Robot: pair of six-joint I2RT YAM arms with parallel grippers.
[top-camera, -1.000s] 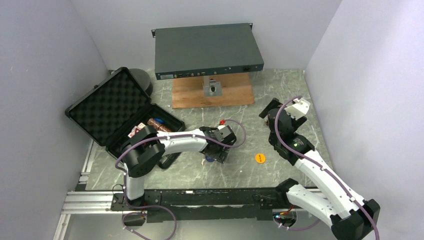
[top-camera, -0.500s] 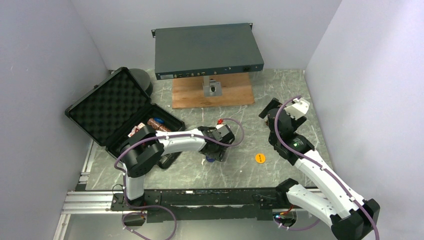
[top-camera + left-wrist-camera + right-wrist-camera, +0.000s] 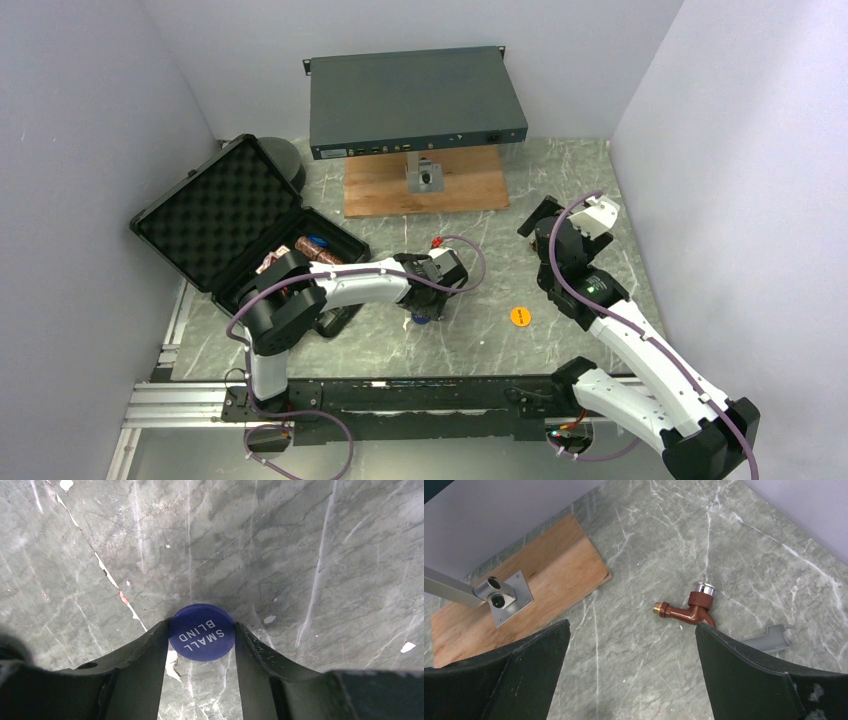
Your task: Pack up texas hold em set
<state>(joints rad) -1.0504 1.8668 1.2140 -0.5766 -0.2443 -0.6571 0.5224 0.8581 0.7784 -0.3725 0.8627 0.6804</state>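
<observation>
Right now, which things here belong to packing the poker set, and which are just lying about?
Job: black case, chip rolls inside it, blue disc, orange disc.
Lying about: grey metal box, wooden board, brown tap, grey bracket.

Two round discs lie on the surface [image 3: 480, 345]: one blue disc [image 3: 201, 632] marked SMALL BLIND at 6 o'clock and one orange disc [image 3: 520, 316] at 5 o'clock. There is one open black foam-lined case [image 3: 215, 215] at 9 o'clock, one grey metal box [image 3: 415, 100] at 12 o'clock, one wooden board [image 3: 470, 188], one brown tap [image 3: 689, 609] and one grey bracket [image 3: 771, 637]. There are two robot arms, a left arm [image 3: 350, 283] and a right arm [image 3: 630, 335].
</observation>
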